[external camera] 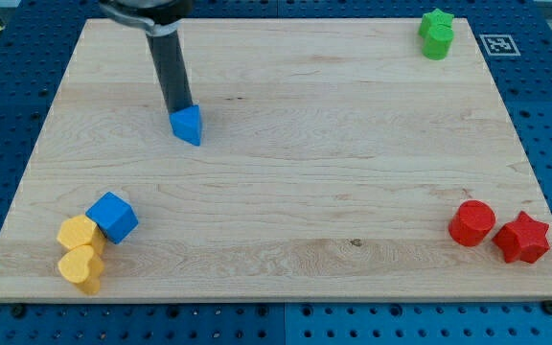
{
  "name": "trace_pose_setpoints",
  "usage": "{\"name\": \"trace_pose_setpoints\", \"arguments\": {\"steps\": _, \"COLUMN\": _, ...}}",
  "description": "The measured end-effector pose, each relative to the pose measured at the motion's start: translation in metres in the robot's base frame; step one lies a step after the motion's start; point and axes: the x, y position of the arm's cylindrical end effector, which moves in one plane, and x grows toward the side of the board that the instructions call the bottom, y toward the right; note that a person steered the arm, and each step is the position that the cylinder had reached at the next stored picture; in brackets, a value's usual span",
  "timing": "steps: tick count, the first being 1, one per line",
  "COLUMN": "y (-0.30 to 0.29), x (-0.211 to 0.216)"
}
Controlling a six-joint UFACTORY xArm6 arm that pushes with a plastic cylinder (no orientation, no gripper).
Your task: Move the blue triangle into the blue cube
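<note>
Blue triangle [189, 125]: small wedge block, lying flat on the table [305, 182], upper left area, point facing the view's bottom. Blue cube [112, 217]: near the lower-left corner, turned diagonally, well apart from the triangle, toward the view's bottom and a bit left of it.

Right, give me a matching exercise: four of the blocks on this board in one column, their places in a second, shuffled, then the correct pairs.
Column one:
1. blue triangle
2. blue cube
3. green block
4. red star

Column two:
A. the view's top right corner
B. at my tip, upper left
C. the view's bottom right corner
D. against the yellow blocks, the view's bottom left

Pairs: 1-B, 2-D, 3-A, 4-C
</note>
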Motion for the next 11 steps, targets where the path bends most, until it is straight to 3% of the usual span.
{"name": "trace_pose_setpoints", "arguments": {"steps": 1, "y": 0.000, "x": 0.019}}
{"name": "trace_pose_setpoints", "arguments": {"steps": 3, "y": 0.029, "x": -0.001}}
{"name": "trace_pose_setpoints", "arguments": {"steps": 5, "y": 0.048, "x": 0.032}}
{"name": "trace_pose_setpoints", "arguments": {"steps": 8, "y": -0.015, "x": 0.023}}
{"name": "trace_pose_setpoints", "arguments": {"steps": 10, "y": -0.017, "x": 0.076}}
{"name": "trace_pose_setpoints", "arguments": {"steps": 11, "y": -0.033, "x": 0.082}}
